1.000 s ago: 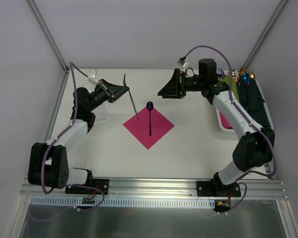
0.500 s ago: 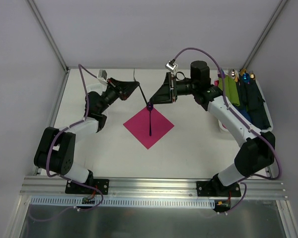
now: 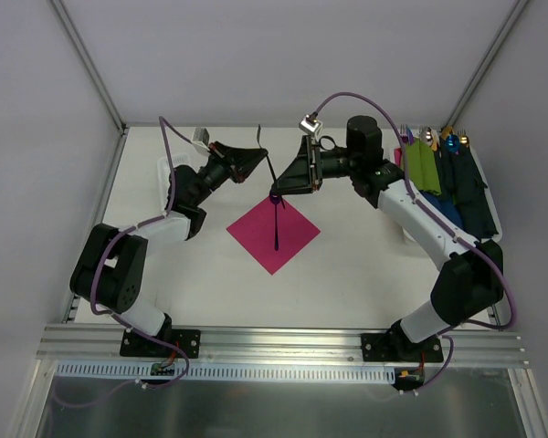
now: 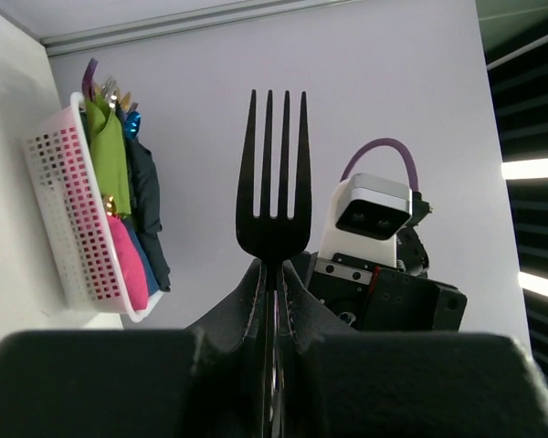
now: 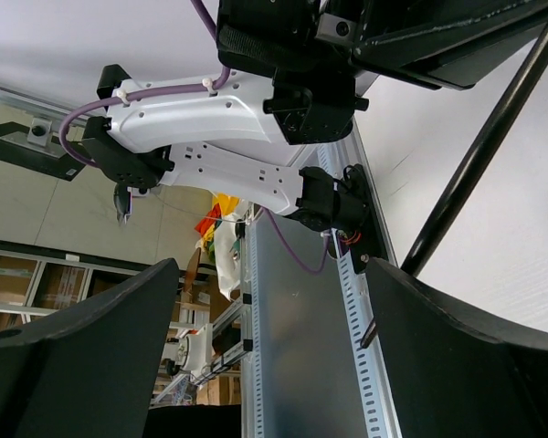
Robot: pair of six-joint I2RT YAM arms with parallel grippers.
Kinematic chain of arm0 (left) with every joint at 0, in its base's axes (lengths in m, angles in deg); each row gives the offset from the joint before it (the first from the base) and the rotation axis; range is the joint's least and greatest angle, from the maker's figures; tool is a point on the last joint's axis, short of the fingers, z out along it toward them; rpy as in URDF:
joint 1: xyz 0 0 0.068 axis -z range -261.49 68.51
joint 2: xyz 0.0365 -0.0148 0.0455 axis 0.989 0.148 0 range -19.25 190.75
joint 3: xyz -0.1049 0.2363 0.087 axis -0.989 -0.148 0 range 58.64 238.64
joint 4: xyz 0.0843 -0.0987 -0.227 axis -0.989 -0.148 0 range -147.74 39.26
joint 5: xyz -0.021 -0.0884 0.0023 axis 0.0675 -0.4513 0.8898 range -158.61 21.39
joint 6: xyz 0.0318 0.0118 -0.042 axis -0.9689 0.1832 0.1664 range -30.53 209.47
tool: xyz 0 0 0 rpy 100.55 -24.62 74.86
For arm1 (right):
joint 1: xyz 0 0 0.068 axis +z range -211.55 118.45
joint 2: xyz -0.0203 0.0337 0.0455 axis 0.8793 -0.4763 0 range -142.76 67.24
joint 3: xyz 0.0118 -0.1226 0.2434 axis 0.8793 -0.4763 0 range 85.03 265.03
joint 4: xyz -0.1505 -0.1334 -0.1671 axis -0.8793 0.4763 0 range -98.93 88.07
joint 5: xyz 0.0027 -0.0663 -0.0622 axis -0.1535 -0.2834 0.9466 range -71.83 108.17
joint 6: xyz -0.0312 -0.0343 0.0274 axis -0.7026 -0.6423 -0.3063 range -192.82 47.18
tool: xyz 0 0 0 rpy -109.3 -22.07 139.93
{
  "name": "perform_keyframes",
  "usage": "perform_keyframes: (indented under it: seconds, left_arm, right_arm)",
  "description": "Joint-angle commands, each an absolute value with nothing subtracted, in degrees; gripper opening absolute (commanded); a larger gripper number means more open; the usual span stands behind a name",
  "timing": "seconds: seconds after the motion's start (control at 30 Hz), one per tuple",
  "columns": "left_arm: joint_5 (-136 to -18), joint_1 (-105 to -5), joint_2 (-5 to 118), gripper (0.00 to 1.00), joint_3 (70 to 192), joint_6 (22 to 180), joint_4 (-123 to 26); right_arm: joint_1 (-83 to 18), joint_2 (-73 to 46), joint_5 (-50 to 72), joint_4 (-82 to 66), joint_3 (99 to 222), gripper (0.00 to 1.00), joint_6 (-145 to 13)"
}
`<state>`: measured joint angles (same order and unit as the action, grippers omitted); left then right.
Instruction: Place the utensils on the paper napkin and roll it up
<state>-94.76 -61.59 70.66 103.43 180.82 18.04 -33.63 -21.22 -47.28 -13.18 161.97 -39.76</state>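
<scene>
The dark fork (image 4: 272, 224) stands gripped tight in the left jaws, with its four tines pointing up clear of them. It is held above the far part of the worktop (image 3: 365, 269), beyond the far corner of the paper napkin (image 3: 297, 233). The right jaws hang spread wide with nothing between them, just beside the fork and the left jaws. From above, they sit by the bowl end of the purple spoon (image 3: 277, 224). The spoon lies flat on the pink napkin, its handle pointing toward the arms' bases. The right jaws are high above the spoon. A white basket (image 4: 64, 219) of rolled bundles sits at the worktop's right edge.
</scene>
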Motion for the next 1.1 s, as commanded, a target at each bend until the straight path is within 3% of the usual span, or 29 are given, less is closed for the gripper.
perform_keyframes:
  seconds: [0.0,0.43,0.73,0.9,1.07]
  left_arm:
    - [-93.48,-60.84,70.75,0.00,106.89,182.37,45.59]
    - [-94.10,-60.75,71.37,0.00,108.82,183.34,45.59]
    - [-93.92,-60.48,71.72,0.00,112.07,184.57,45.59]
    - [-93.57,-59.70,71.80,0.00,113.48,184.13,45.59]
    - [-93.84,-58.03,72.33,0.00,114.80,183.60,45.59]
  right_arm:
    - [-33.52,-20.47,-48.72,-15.96,162.90,0.88,-38.80]
    - [-44.59,-17.84,-47.05,-16.22,164.83,0.87,-36.87]
    - [-39.24,-18.36,-47.13,-16.14,162.37,0.87,-36.78]
    - [-35.54,-18.10,-48.63,-32.19,157.63,0.87,-26.08]
    - [-35.01,-20.03,-48.89,-35.64,157.80,0.86,-21.93]
